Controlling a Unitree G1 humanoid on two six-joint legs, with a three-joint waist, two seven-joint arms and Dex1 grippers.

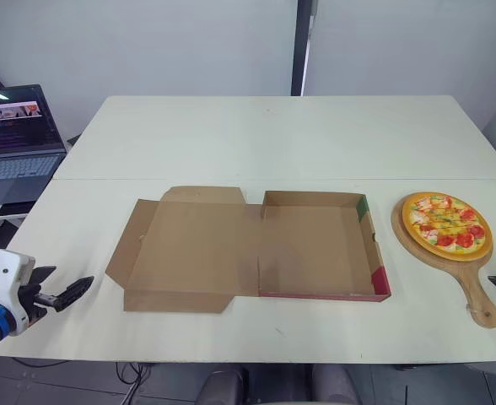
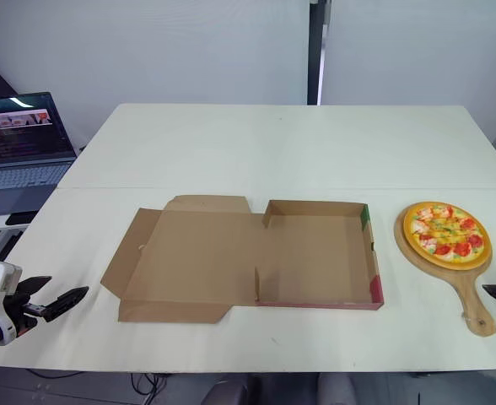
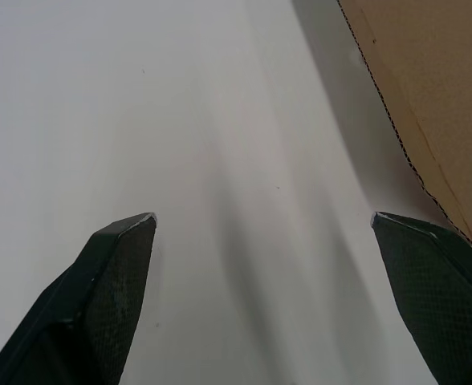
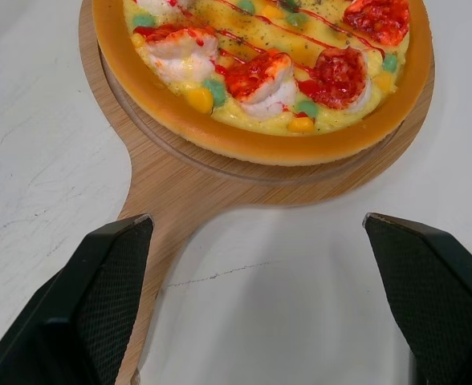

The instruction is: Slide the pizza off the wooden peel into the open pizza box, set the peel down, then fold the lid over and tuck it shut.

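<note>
Fingers point(image 4: 99, 305) (right, spread) beside peel handle point(image 4: 168, 208)

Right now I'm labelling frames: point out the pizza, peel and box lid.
pizza point(image 1: 446, 221), left eye view, centre of topping.
peel point(image 1: 477, 295), left eye view, on its handle.
box lid point(image 1: 197, 249), left eye view, flat middle panel.

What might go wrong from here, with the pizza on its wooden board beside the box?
The wooden peel's handle lies toward one side of the open right jaws, so a grasp might catch it off-centre. The pizza only rests on the peel; a tilted lift might slide it onto the table. The pizza box has a raised wall on the peel's side, which the peel might snag.
</note>
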